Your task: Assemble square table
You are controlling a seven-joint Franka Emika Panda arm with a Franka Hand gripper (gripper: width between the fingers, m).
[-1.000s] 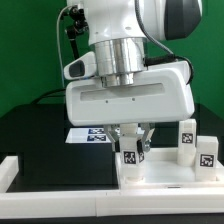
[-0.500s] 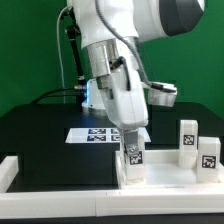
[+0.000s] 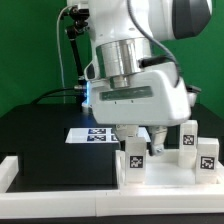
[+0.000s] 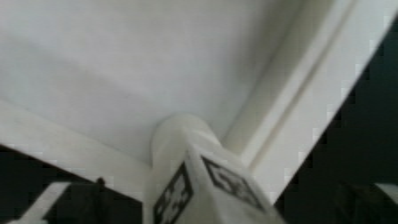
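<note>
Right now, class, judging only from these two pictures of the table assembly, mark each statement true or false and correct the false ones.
1. Three tagged legs stand upright on the tabletop. True.
2. The tool is carrying a leg high above the table. False: the leg beneath it stands on the panel.
3. The marker board lies flat on the black surface behind the panel. True.
4. The other two legs lie tipped over. False: both stand upright toward the exterior view's right.
</note>
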